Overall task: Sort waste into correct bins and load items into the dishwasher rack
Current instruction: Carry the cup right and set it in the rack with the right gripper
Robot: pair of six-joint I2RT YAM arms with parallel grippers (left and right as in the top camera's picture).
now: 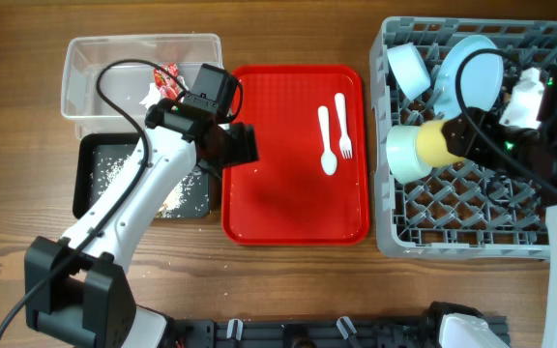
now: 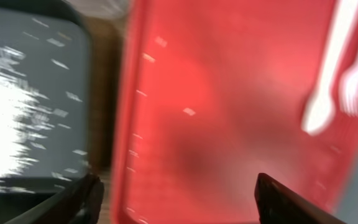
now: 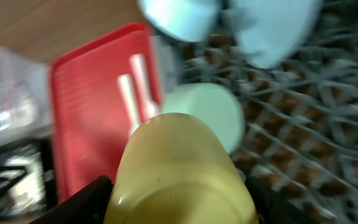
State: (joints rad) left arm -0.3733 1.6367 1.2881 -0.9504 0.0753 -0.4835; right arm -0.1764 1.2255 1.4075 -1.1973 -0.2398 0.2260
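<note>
My right gripper (image 1: 450, 141) is shut on the yellow cup (image 1: 437, 141) and holds it over the left part of the grey dishwasher rack (image 1: 472, 217); the cup shows at the bottom middle of the right wrist view (image 3: 179, 174). A pale blue-green bowl (image 1: 406, 153) lies beside the cup, another bowl (image 1: 409, 68) and the pale blue plate (image 1: 470, 72) stand at the rack's back. The white spoon (image 1: 326, 141) and fork (image 1: 342, 126) lie on the red tray (image 1: 288, 203). My left gripper (image 1: 243, 143) is open and empty over the tray's left edge (image 2: 135, 124). The red-and-white wrapper (image 1: 165, 83) lies in the clear tub (image 1: 90, 72). White crumbs (image 1: 114, 169) lie in the black tray (image 1: 85, 179).
The red tray sits between the bins on the left and the rack on the right. Bare wooden table (image 1: 288, 280) shows along the front. The left arm (image 1: 133, 217) crosses over the black tray.
</note>
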